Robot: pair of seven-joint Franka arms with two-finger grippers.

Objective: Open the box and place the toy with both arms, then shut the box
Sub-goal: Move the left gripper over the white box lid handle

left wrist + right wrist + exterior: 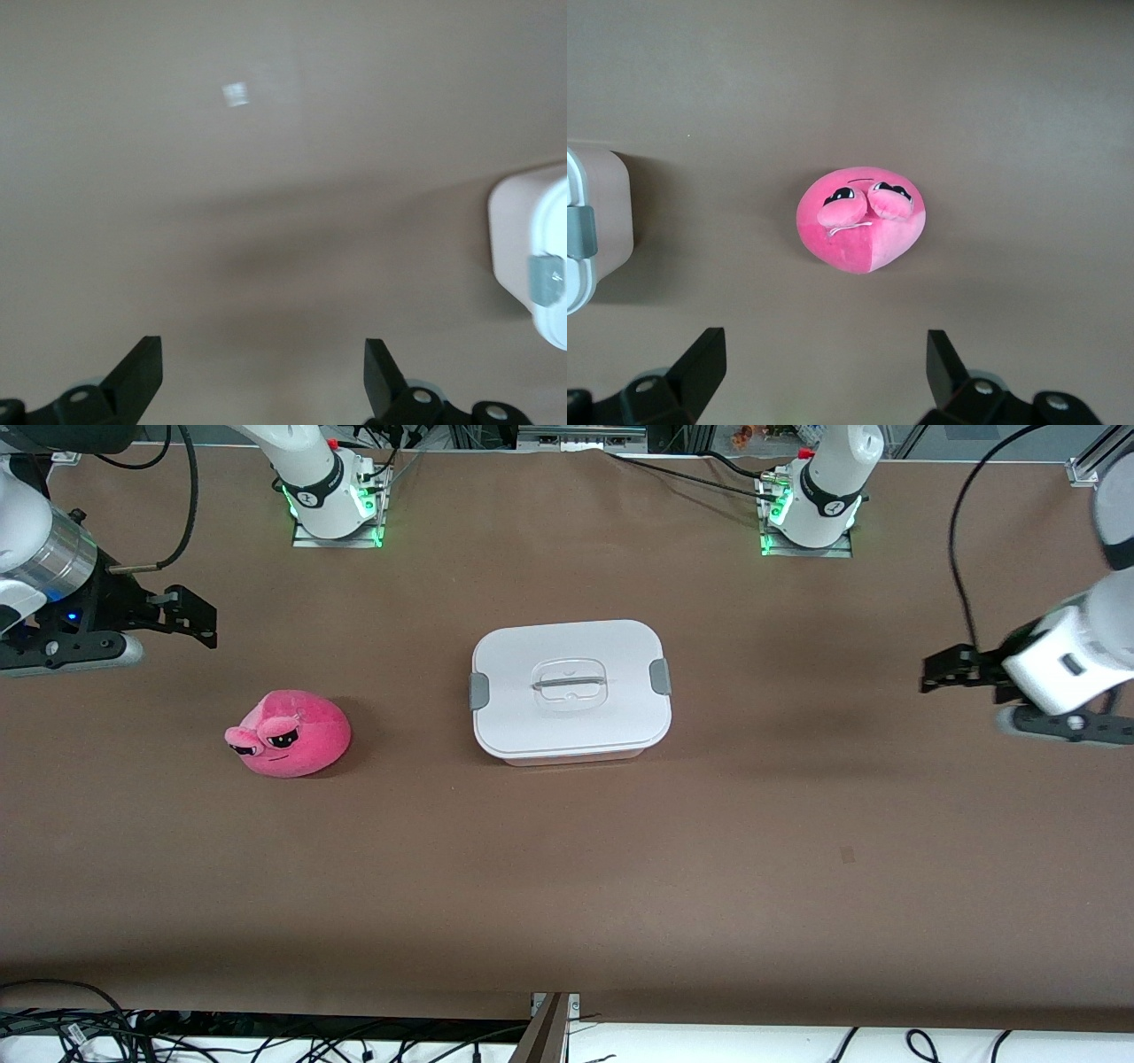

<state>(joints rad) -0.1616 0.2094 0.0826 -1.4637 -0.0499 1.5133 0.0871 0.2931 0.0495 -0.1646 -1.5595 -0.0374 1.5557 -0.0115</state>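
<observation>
A: Where does it stand?

B: At the very start, I'd say. The box (571, 689) sits shut in the middle of the table (567, 886), white lid (571, 682) on, with both grey clips (478, 690) down against the lid's short ends. Nothing has been opened yet.

A: And the toy?

B: The pink toy (289, 734) lies on the table beside the box, toward the right arm's end and a little nearer the front camera. It is well apart from the box and nothing touches it.

A: The grippers?

B: The right gripper (190, 613) hangs over bare table at its own end, above and off to the side of the toy. Its fingers (700, 363) are spread wide and hold nothing; its wrist view looks straight down on the toy. The left gripper (943, 670) hangs over bare table at the other end, well apart from the box, fingers (142, 363) also spread and empty. Its wrist view catches only the box's end and one clip.

A: So what comes next?

B: My guess is the clips. Each arm has a clip on its own side, so both would need to close in on the box ends and flip those clips up before the lid can lift by its centre handle (571, 683). The toy waits until then
</observation>
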